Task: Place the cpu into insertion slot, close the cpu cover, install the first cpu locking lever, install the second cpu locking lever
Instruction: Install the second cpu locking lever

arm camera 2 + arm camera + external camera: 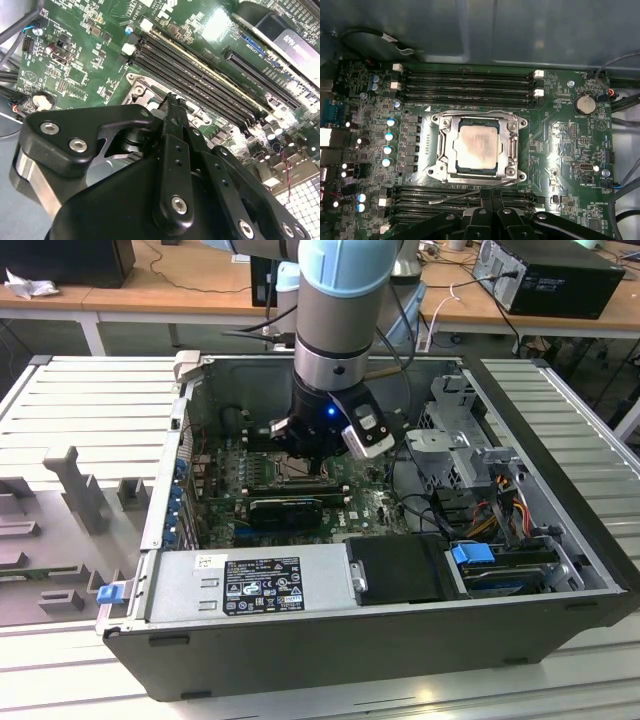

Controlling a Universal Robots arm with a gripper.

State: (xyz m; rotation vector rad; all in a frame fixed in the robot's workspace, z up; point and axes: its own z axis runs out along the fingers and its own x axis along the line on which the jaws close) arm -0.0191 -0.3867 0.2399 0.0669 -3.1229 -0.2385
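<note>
STEP: pale beige-silver square cpu (476, 144) seated, silvery frame cpu cover (512, 142) down; levering pending | GRIPPER: black two-finger gripper (491, 196) pinched closed, holding nothing | NEXT: catching thin wire locking lever (465, 195) precisely

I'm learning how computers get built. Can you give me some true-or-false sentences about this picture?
1. The cpu lies in the insertion slot. True.
2. The cpu cover stands straight up, wide open. False: it lies flat, framing the cpu.
3. The gripper is holding the cpu. False: the cpu rests in the slot, apart from the gripper.
4. The arm reaches down into an open computer case. True.
</note>
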